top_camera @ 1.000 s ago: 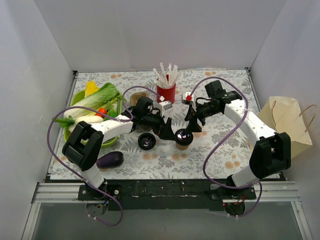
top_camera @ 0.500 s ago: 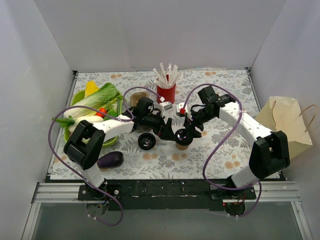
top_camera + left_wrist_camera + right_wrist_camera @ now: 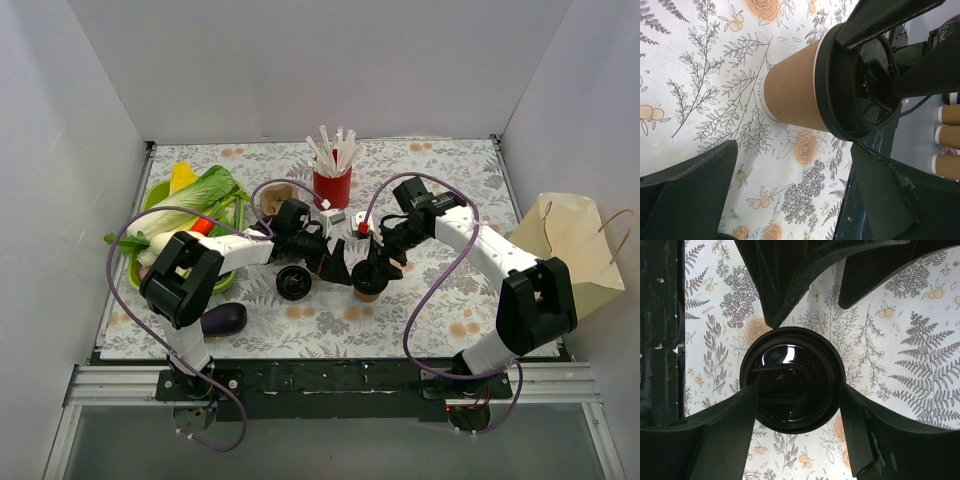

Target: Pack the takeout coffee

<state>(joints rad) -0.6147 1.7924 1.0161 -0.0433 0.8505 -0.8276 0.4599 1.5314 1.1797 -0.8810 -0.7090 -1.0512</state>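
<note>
While bare flowered cloth [image 3: 330, 325] runs from the table's near edge up to the takeout coffee [image 3: 367, 289], an eggplant [image 3: 222, 318] lies at the near left, well apart. The coffee stands upright mid-table with its black lid [image 3: 792, 380] on. The right gripper [image 3: 799, 402] hangs over it, fingers [image 3: 735, 415] flanking the lid's rim; whether they pinch it I cannot tell. The left gripper [image 3: 338, 264] stands spread wide just beside the cup, on its left. Raised marks on the lid are too small to read. Behind, a red cup [image 3: 332, 187] of straws stands near. A paper bag [image 3: 570, 245] sits far right.
</note>
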